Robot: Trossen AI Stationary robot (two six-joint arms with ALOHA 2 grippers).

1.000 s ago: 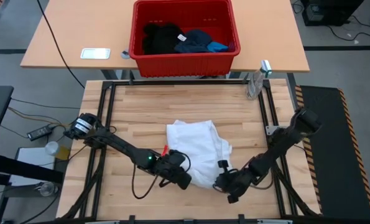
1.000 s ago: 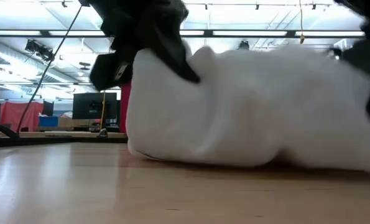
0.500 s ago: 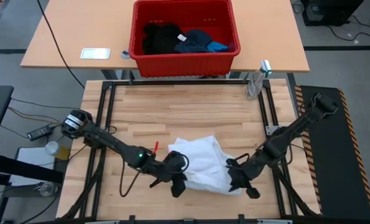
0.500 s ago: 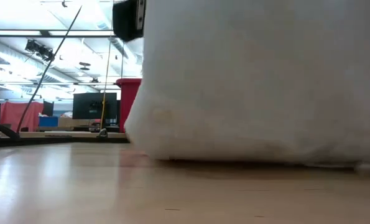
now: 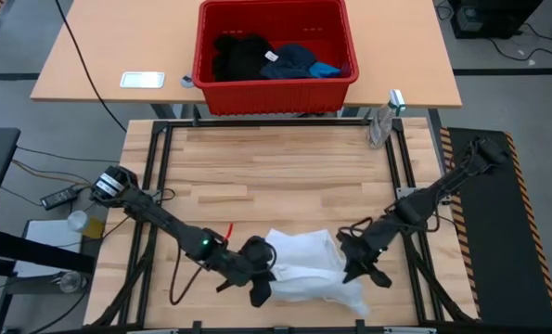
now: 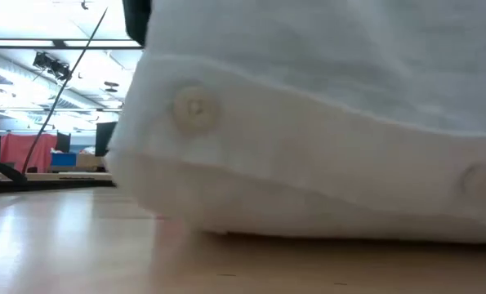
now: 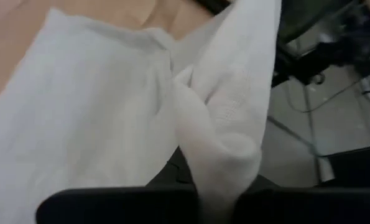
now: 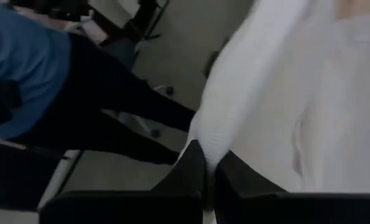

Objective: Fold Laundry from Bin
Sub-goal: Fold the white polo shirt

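The large white garment is held partly lifted near the table's front edge, between my two grippers. It fills the low view, where its buttoned edge rests on the tabletop. My left gripper is shut on its left end. My right gripper is shut on its right end. The red bin stands on the far table. It holds a black garment, a dark navy one with a white tag and a small bright blue one. My left gripper pinches a bunched fold of the white garment between its two fingers, at the garment's left end. The cloth spreads away slack beyond the fingers and hangs down to the table. My right gripper pinches a gathered edge of the white garment between its two fingers, at the garment's right end. The cloth runs away from the fingers onto the table.
A clear spray bottle stands at the table's far right corner. A phone lies on the far table left of the bin. Bare wood lies between the garment and the far edge. A person shows beyond the table.
Both grippers have risen and kept their hold on the white garment. The garment has been partly lifted with them near the front edge. It is now drawn into a wider bunch between them.
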